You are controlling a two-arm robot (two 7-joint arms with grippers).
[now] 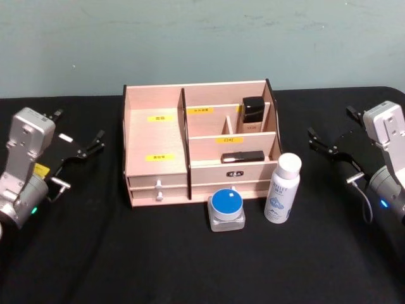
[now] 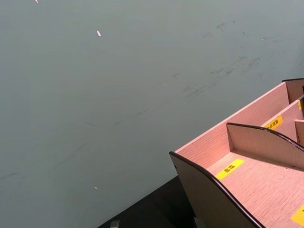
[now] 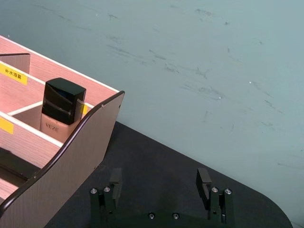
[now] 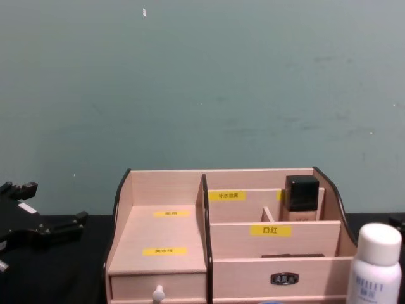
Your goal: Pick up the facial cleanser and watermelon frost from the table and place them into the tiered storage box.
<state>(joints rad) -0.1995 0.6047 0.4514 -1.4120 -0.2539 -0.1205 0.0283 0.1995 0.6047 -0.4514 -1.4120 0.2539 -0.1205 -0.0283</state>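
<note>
One bottle (image 1: 283, 189), one jar (image 1: 226, 209), one tiered storage box (image 1: 155, 145), left gripper (image 1: 79, 125), right gripper (image 1: 330, 122)

Black table (image 1: 95, 253) — teal wall (image 1: 190, 38) behind

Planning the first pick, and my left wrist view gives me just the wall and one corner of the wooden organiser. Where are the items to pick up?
Observer: A white plastic bottle with a white cap stands on the black table, close by the right front corner of the pale-wood tiered storage box.
Operator: And the second item?
Observer: A small clear jar with a round blue lid sits left of the bottle, in front of the box's drawers.
Operator: Is the right gripper free?
Observer: Yes, the right gripper is right of the box, jaws open and empty.
</note>
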